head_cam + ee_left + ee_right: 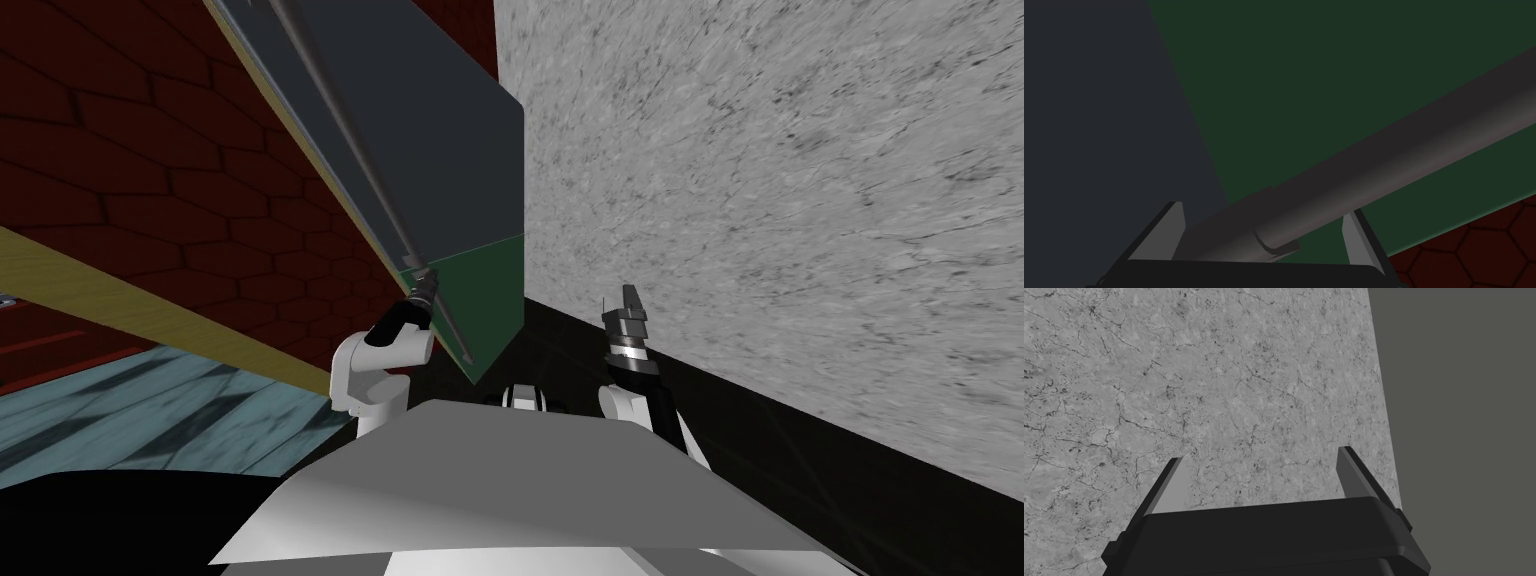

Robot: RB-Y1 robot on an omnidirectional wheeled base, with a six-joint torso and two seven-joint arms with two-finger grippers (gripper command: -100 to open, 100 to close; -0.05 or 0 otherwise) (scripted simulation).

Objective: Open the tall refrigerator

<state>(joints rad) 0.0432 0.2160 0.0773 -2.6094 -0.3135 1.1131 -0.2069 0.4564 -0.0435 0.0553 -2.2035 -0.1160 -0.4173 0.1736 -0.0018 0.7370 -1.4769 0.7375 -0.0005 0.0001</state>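
While our left gripper stands with fingers spread and unclamped, the long dark handle runs between them near its lower end. We judge it is set there so that closing will seize the bar for a pull. Just behind the bar lies the refrigerator door, dark grey above, green below, slanting from the head view's top centre toward its middle. Our right gripper hangs released, centre right.

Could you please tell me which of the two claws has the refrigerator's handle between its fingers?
The left claw: the dark handle runs between its open fingers, while the right claw holds nothing.
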